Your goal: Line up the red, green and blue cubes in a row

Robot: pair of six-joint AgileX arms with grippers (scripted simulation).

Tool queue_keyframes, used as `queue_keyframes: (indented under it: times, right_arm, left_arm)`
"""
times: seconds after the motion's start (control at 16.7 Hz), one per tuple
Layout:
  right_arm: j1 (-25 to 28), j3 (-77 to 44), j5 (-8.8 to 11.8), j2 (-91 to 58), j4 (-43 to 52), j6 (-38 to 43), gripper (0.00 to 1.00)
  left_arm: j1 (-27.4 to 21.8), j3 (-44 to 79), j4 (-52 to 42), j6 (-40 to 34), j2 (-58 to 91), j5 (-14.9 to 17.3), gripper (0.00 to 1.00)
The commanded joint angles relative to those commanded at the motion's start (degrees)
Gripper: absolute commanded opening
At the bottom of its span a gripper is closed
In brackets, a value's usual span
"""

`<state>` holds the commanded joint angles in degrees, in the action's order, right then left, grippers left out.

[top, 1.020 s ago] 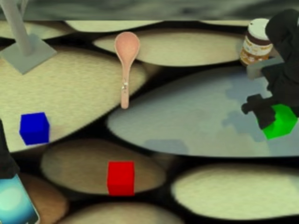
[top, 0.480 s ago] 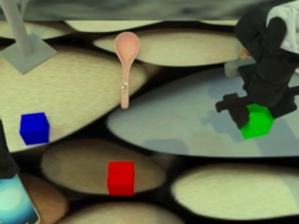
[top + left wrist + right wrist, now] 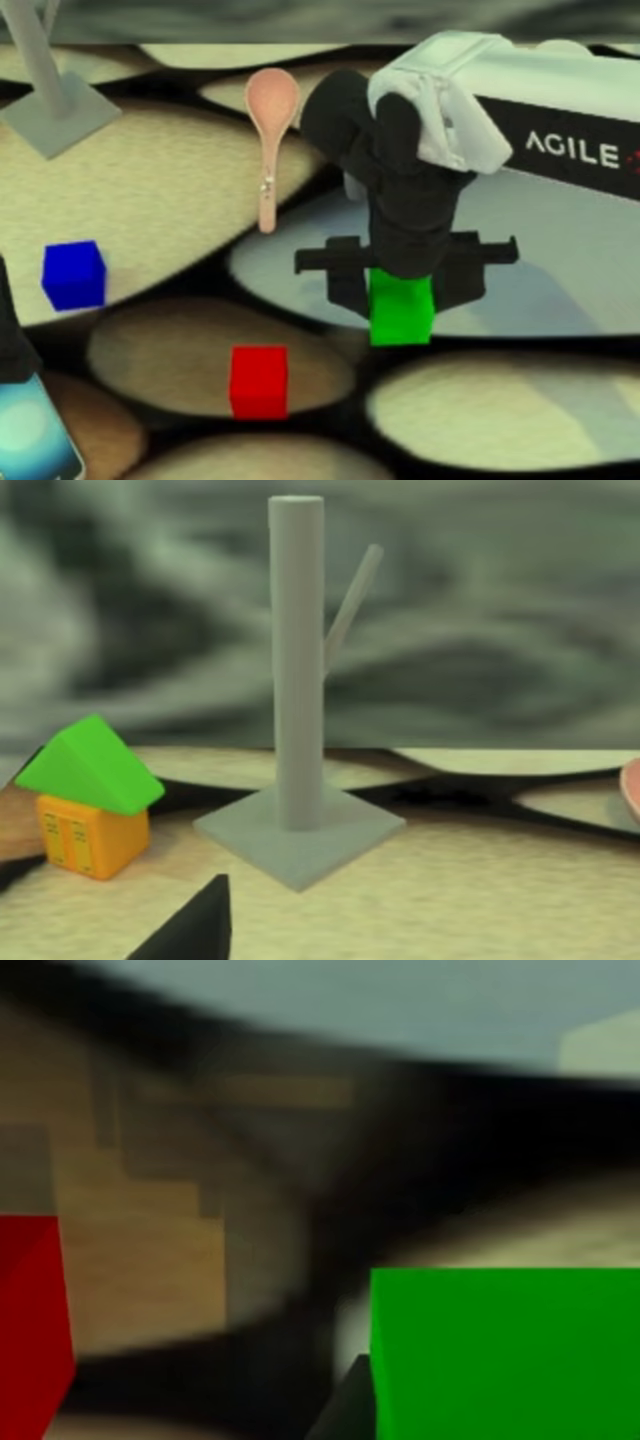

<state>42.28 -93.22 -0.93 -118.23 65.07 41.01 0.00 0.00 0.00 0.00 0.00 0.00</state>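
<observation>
The green cube (image 3: 400, 315) hangs just above the table near the middle, with my right gripper (image 3: 402, 288) shut on it and a black finger on each side. The right wrist view shows that green cube (image 3: 500, 1350) large and close, with a dark fingertip (image 3: 345, 1410) against its side. The red cube (image 3: 259, 380) sits on the table to the left of the green one and nearer the front edge; the wrist view catches the red cube (image 3: 30, 1320) at its border. Far left lies the blue cube (image 3: 73, 275). My left arm (image 3: 10, 345) is parked at the left edge, one fingertip (image 3: 195, 920) showing.
A pink spoon (image 3: 270, 130) lies at the back centre. A grey stand (image 3: 50, 100) with an upright pole (image 3: 297, 680) is at the back left. A toy house (image 3: 88, 795) stands beside it. A phone-like slab (image 3: 30, 435) lies at the front left corner.
My right arm has swept from the right edge to the middle of the table, carrying the green cube leftward and nearer the red cube. The cube now sits square to the table.
</observation>
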Motion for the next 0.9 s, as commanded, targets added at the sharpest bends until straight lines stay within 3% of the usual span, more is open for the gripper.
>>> queue_keyframes:
  times: [0.3,0.66,0.9]
  right_arm:
    - [7.01,-3.09,-0.31,-0.79,1.32,9.0,0.0]
    - [6.91,-2.36,-0.23,-0.77,0.28,9.04,0.0]
    - [7.2,2.06,-0.26,-2.84,-5.98,9.01,0.0]
  left_arm:
    - [0.0,0.0,0.0,0.0,0.0,0.0,1.0]
    - [0.0,0.0,0.0,0.0,0.0,0.0,1.0]
    - [0.0,0.0,0.0,0.0,0.0,0.0,1.0]
